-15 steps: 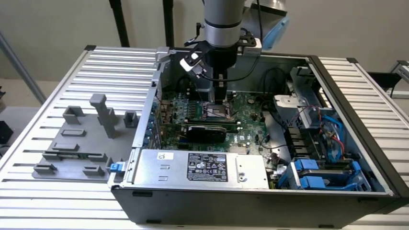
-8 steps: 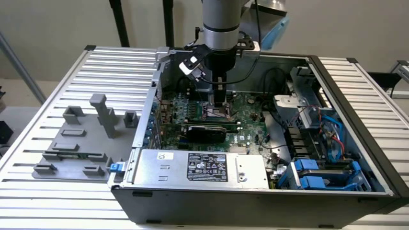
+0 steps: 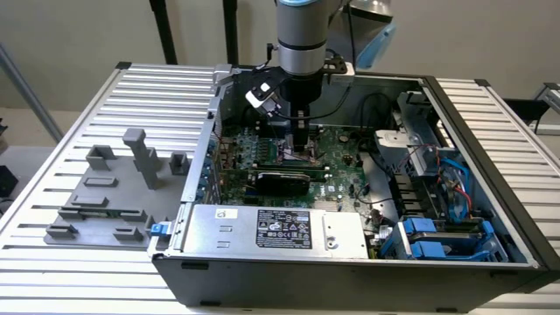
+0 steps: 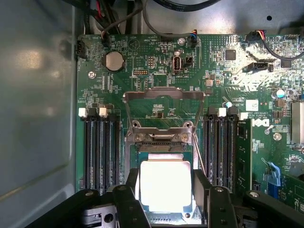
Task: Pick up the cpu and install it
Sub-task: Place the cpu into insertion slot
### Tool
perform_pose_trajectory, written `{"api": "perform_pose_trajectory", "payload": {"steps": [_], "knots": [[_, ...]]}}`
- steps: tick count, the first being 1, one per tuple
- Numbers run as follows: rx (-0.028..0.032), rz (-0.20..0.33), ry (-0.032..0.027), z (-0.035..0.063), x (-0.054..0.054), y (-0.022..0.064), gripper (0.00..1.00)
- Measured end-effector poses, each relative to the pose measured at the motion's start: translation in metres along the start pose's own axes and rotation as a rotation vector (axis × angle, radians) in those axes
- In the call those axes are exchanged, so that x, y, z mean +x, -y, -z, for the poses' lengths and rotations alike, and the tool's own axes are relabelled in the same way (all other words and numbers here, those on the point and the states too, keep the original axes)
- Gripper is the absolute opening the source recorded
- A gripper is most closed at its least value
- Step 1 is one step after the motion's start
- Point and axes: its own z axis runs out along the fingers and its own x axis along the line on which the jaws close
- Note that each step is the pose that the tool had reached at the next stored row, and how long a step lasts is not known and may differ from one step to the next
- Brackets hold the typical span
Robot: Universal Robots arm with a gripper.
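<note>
Wrist view: my claw (image 4: 166, 183) has its 2 black fingers (image 4: 202, 190) pressed against opposite sides of the chip (image 4: 165, 187), open only as wide as the chip itself. The chip lies flat, bright silver top up, over the socket (image 4: 161, 137) on the green board (image 4: 142, 61); I cannot tell whether it is fully seated. The socket's metal cover (image 4: 164, 93) stands tipped up. Memory slots (image 4: 100, 152) flank the socket on both sides. On the exterior view, the arm reaches straight down into the open computer case (image 3: 262, 282).
</note>
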Motion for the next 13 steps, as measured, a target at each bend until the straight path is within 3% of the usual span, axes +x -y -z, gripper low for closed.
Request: {"api": "perform_pose_trajectory", "payload": {"steps": [6, 13], "knots": [[-0.0059, 0.001, 0.0107, -0.0078, 0.0, 0.0007, 0.55], [-0.0086, 0.002, 0.0172, -0.0122, 0.001, 0.001, 0.55]]}}
